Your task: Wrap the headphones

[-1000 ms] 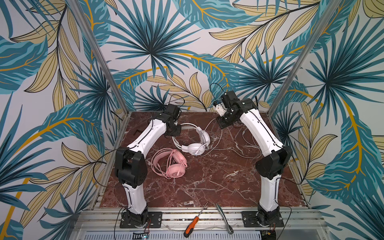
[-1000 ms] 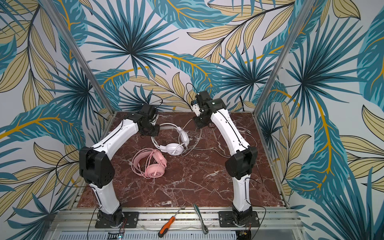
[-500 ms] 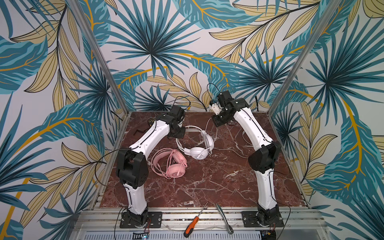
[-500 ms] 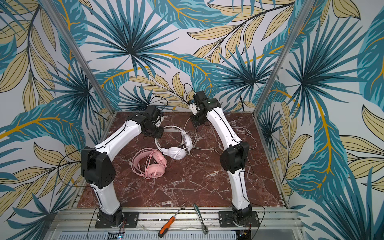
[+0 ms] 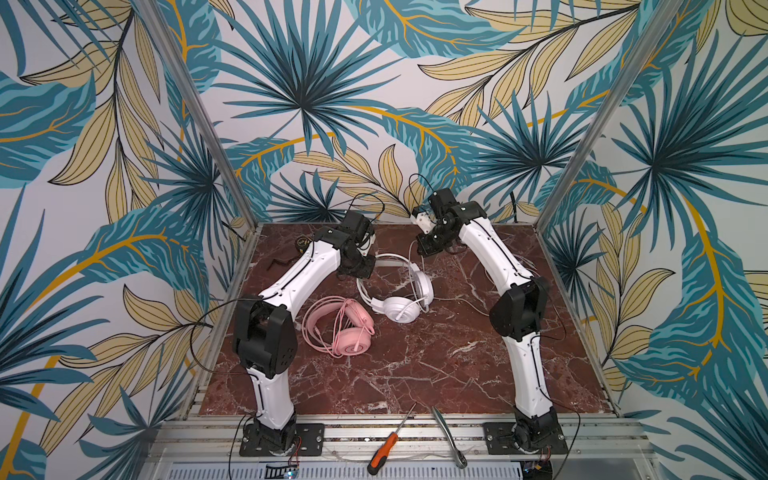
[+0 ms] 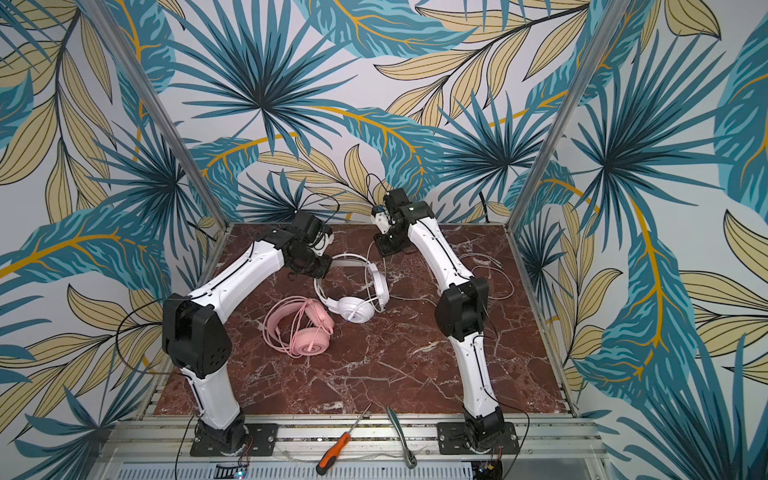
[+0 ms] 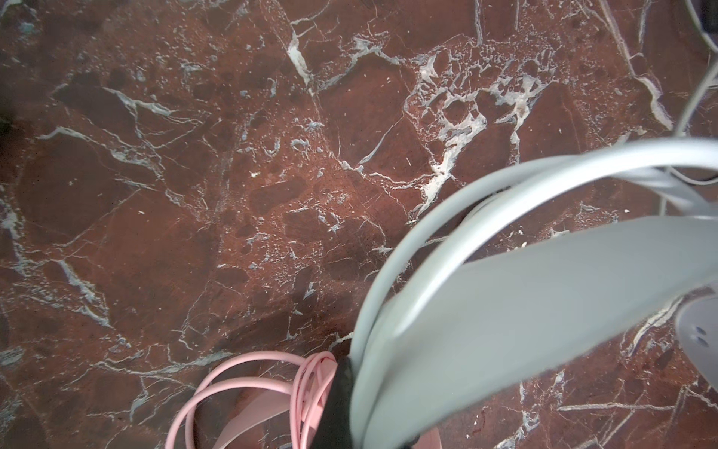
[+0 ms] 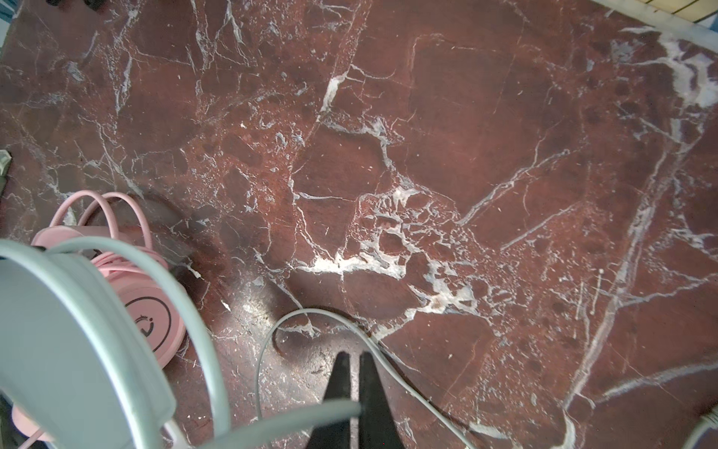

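Right jaws, clamped on the thin white cable (image 8: 291, 421), had swung left toward the white padded headset (image 5: 401, 309) — headband (image 7: 544, 291) pinched in the left jaws; wrapping seemingly underway.

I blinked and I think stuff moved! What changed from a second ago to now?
The left end effector, shut on the band of the white headset, dragged it a little to the right in both top views. The right end effector, shut on the white cable, swung leftward toward the middle, and that arm's elbow followed. Nothing was let go. The pink headset, screwdriver and wrench stayed put.
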`<state>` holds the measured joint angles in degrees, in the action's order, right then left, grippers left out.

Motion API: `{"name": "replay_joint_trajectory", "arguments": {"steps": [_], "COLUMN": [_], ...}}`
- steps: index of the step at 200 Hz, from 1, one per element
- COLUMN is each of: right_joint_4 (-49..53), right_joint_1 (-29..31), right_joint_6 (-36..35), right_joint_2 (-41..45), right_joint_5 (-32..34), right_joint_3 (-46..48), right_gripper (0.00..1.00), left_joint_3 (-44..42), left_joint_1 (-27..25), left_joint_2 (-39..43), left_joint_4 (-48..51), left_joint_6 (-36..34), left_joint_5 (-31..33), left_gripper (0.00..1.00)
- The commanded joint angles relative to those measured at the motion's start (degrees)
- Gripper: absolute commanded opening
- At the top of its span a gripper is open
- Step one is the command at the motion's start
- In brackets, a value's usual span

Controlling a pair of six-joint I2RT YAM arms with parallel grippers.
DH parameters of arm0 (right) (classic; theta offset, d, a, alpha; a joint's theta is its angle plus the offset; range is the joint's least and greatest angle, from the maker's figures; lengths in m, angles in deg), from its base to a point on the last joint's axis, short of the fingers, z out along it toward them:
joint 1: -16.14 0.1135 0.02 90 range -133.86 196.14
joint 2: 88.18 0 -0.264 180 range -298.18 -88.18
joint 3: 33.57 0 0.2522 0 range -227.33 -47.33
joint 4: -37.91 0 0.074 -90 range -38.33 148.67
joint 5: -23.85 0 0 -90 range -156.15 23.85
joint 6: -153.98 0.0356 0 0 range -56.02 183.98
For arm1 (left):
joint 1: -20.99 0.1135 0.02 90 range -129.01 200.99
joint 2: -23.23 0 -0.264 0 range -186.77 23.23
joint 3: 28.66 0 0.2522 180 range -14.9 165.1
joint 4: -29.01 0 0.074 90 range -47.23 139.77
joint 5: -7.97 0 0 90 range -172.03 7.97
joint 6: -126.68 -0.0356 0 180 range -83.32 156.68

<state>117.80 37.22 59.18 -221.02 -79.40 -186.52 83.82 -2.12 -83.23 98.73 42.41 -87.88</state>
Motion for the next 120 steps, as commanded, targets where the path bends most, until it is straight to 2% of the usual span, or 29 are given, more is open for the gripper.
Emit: {"name": "replay_joint_trajectory", "arguments": {"steps": [1,58,94,120], "right_joint_4": [-1.7,-2.8,-12.0,-19.6], "right_joint_1": [-0.1,-0.7,-0.9,-0.9], "right_joint_6": [2.3,6.1,9.1,12.0], "right_joint_2": [-1.4,-1.5,3.6,7.2], "right_joint_5": [-3.1,-4.1,-5.4,-8.1], "right_joint_3": [-0.4,5.8,17.6,25.9], "right_gripper": [0.0,0.0,0.0,0.04], "left_joint_3": [1.1,2.6,3.9,4.2], "left_joint_1": [-0.1,-0.2,-0.1,0.0], "left_joint_2": [4.0,5.1,5.7,5.9], "left_joint_4": [-1.0,-1.0,-1.0,-1.0], "left_joint_6": [-0.2,1.3,2.1,2.8], "left_joint_5": [-4.0,-5.3,-7.4,-8.0], "left_gripper": [0.0,0.0,0.0,0.0]}}
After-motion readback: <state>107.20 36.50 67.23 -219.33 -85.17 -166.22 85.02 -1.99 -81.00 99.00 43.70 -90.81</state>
